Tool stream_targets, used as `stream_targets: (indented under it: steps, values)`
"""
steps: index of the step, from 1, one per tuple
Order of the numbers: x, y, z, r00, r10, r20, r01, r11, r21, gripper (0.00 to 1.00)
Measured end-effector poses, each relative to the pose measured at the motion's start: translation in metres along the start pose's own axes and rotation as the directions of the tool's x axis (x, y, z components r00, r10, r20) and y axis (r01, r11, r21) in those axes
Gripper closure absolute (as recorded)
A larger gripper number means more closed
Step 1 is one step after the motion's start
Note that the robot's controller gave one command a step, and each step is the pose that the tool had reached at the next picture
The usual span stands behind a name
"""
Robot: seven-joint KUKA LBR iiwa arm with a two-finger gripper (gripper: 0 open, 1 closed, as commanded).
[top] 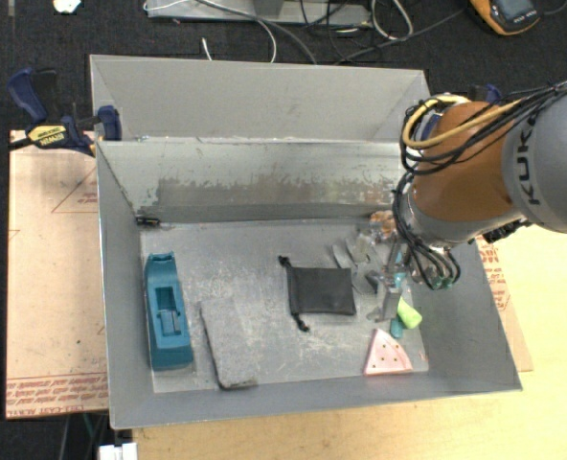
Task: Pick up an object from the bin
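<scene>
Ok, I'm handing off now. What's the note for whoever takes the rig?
Gripper: low at the right side of the bin, next to a small yellow-green piece. I can't tell whether it holds anything.
Things: a pink dotted triangle lies nearer the front wall. A black flat square is mid-bin. A blue dispenser and a grey strip lie at the left.
Done: the arm is down in the bin.
Left: grasp one thing and lift it out.
</scene>
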State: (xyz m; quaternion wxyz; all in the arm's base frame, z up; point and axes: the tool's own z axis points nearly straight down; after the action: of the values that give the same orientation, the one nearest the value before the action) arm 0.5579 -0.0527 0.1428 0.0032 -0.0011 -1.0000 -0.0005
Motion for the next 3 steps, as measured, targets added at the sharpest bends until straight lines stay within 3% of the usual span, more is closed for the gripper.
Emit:
stream_targets:
  steps: [1, 2, 3]
  values:
    - [-0.002, 0.000, -0.005, 1.000, -0.002, 0.007, 0.002, 1.000, 0.001, 0.00]
    - [-0.020, 0.011, 0.028, 0.981, 0.194, 0.015, -0.194, 0.981, -0.002, 0.00]
    - [0.013, 0.051, 0.061, 0.964, 0.267, 0.006, -0.267, 0.964, -0.001, 0.00]
